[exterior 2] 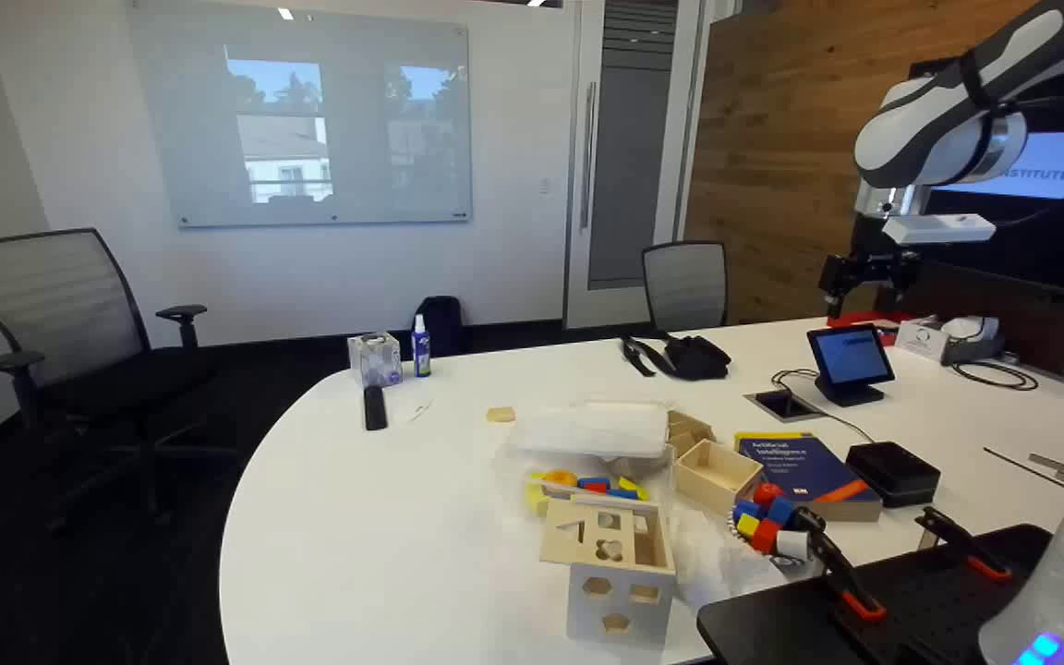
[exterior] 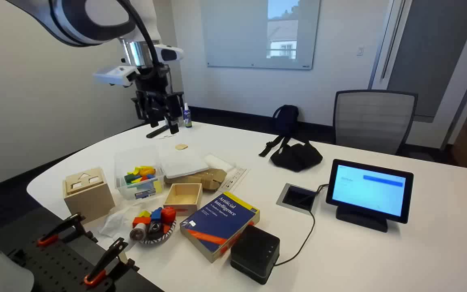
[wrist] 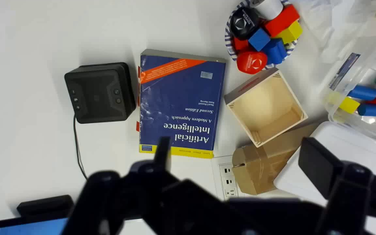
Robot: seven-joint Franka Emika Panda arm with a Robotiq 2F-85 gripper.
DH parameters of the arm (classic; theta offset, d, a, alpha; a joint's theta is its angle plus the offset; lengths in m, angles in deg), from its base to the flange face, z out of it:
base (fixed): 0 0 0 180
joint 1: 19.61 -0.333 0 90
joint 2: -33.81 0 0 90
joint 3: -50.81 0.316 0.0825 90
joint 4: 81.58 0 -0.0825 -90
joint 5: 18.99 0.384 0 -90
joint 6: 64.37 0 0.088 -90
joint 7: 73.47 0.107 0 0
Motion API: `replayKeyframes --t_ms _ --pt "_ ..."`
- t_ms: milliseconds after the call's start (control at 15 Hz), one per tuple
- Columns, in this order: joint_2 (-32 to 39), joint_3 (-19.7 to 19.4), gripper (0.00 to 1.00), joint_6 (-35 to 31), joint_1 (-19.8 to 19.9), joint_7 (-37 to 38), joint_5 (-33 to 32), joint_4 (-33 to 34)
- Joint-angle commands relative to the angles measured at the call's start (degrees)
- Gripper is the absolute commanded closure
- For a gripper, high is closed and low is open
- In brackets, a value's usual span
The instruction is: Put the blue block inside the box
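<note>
On a white worktop [wrist: 103,32], the likely blue block [wrist: 259,39] is held in a striped bowl [wrist: 229,42] at the wrist view's upper right, the wooden box [wrist: 266,104] pictured below. The jaws are parted, empty; pick-up is judged pending, alignment over the bowl being called for.
</note>
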Motion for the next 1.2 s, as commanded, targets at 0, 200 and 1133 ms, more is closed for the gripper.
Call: replayKeyframes --t_ms 0,200,1133 --pt "0.00 0.11 0.00 0.11 0.12 -0.05 0.06 0.07" --pt "0.00 0.11 0.00 0.11 0.12 -0.05 0.06 0.07" --pt "3.35 -1.30 0.00 -2.79 -4.19 -17.44 2.29 -3.04"
